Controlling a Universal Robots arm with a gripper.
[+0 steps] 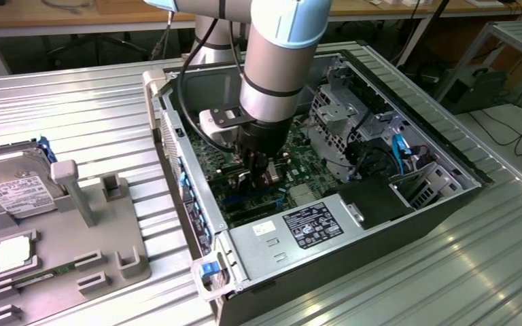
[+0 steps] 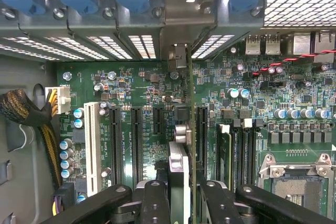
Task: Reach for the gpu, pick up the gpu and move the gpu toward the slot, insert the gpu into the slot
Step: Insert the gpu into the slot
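In the exterior view, the arm (image 1: 279,61) reaches straight down into an open computer case (image 1: 424,122) that lies on its side on the ribbed metal surface (image 1: 79,115). The hand (image 1: 259,182) is low inside the case, close above the green motherboard (image 1: 302,170). From this side I cannot make out well what is between its fingers. On the exterior view's left, well apart from the case, a hard drive (image 1: 11,183) sits in a grey holder (image 1: 98,238).

In the wrist view it is clearer. The hand (image 2: 184,198) is closed partway, and its black fingers (image 2: 155,200) press from both sides on the gpu (image 2: 178,166). The card stands on its edge over the motherboard, and its metal bracket (image 2: 177,35) is up against the rear wall of the case. The slot (image 2: 201,129), long and black, runs just beside the card's lower edge. I cannot tell whether the edge is already inside it.

In my judgement the gpu is light and stiff, but also thin and fragile. The small parts and the contact edge should not take pressure. A hold on the two flat faces near the top edge, as here, seems the safe place. The smooth faces could slip if the card is pushed at an angle.
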